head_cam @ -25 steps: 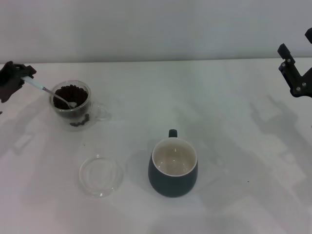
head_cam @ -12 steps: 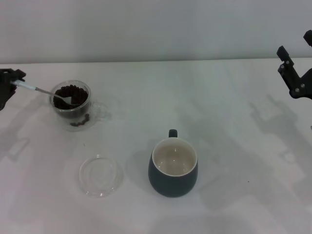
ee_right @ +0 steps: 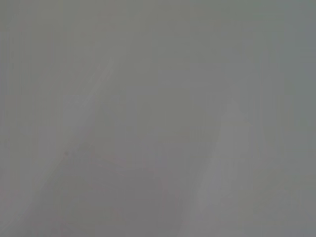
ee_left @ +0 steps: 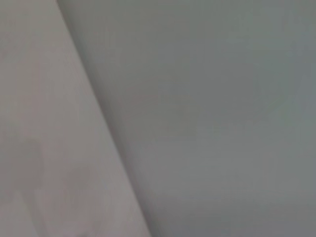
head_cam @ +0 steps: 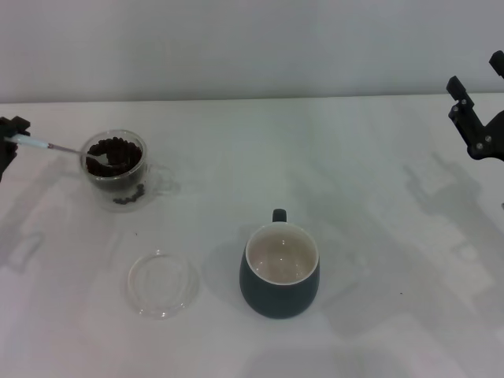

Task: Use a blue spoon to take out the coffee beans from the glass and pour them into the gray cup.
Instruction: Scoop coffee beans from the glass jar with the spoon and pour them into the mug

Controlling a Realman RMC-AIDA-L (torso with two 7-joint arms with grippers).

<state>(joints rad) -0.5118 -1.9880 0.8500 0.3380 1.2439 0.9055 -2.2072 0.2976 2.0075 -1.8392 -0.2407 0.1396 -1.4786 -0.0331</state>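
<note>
The glass (head_cam: 118,175) stands at the far left of the table, full of dark coffee beans (head_cam: 116,153). The blue spoon (head_cam: 52,146) lies nearly level, its pale handle held by my left gripper (head_cam: 9,138) at the frame's left edge and its metal bowl over the beans inside the glass. The gray cup (head_cam: 280,272) with a cream inside stands empty in the front middle, handle pointing away. My right gripper (head_cam: 478,124) hangs parked at the far right, fingers apart. Both wrist views show only blank surface.
A flat clear round dish (head_cam: 163,283) lies in front of the glass, left of the gray cup. A pale wall runs along the back of the white table (head_cam: 378,197).
My left gripper has drawn back to the left, levelling the spoon and lifting its bowl toward the top of the beans. The right arm has not moved.
</note>
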